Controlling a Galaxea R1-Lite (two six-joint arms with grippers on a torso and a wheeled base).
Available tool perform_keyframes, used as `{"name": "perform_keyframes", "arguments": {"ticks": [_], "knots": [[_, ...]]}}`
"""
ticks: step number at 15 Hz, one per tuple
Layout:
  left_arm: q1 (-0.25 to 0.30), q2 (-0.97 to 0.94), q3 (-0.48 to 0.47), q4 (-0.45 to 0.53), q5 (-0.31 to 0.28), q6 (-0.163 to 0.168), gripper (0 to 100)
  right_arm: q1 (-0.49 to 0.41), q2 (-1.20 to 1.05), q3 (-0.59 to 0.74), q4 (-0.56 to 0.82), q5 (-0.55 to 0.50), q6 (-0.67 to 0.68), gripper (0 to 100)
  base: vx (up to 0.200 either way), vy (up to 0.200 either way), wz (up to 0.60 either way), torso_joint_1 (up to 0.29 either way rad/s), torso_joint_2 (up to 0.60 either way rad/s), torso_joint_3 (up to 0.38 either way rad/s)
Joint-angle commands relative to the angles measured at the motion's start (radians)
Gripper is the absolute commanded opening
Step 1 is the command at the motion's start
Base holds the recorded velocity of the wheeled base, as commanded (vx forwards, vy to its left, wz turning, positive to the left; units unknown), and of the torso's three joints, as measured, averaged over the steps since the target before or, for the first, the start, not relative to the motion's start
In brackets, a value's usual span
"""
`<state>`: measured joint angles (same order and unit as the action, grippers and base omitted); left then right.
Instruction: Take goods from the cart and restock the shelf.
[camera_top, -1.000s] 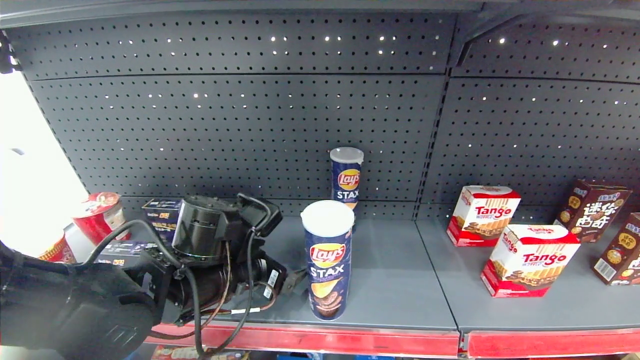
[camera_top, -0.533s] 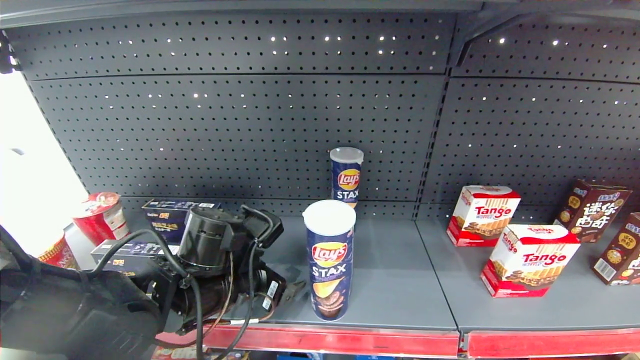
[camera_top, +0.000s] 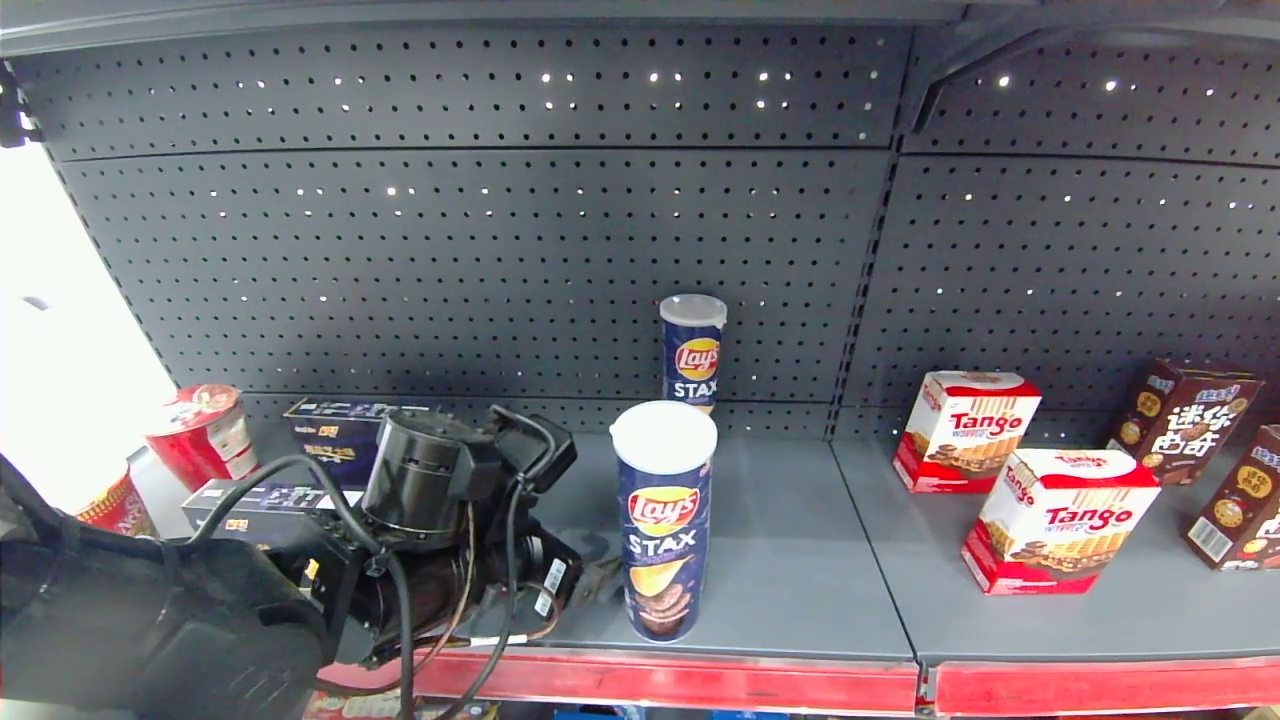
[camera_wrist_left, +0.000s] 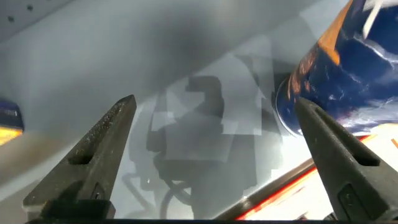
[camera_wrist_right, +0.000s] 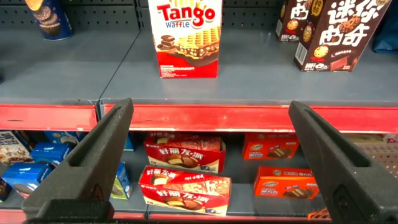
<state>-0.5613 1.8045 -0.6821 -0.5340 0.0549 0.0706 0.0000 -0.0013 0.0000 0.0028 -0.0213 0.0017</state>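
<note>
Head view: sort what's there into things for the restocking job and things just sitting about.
Job: shelf; front chip can, standing at its front edge; open left gripper beside it.
Just sitting: rear chip can; two wafer boxes; brown biscuit boxes; red noodle cups; dark blue boxes.

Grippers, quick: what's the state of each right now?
Left gripper: open, holding nothing, beside the front chip can.
Right gripper: open, holding nothing.
</note>
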Motion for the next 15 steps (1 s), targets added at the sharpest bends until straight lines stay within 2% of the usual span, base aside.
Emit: {"name": "perform_keyframes", "arguments": {"ticks": [1,5,7,15], "knots": [[-0.006,0.001,-0.014,-0.001,0.000,0.001,100,0.000,0.001,0.000,0.000,0.000,0.000,100,0.000,0.000,0.00,0.000,0.00,0.000],[-0.020,0.016,-0.027,-0.006,0.000,0.001,100,0.000,0.001,0.000,0.000,0.000,0.000,100,0.000,0.000,0.00,0.000,0.00,0.000],[-0.022,0.032,-0.027,-0.043,0.000,0.006,100,0.000,0.001,0.000,0.000,0.000,0.000,100,0.000,0.000,0.00,0.000,0.00,0.000],[-0.037,0.041,-0.034,-0.043,0.000,0.006,100,0.000,0.001,0.000,0.000,0.000,0.000,100,0.000,0.000,0.00,0.000,0.00,0.000]]}}
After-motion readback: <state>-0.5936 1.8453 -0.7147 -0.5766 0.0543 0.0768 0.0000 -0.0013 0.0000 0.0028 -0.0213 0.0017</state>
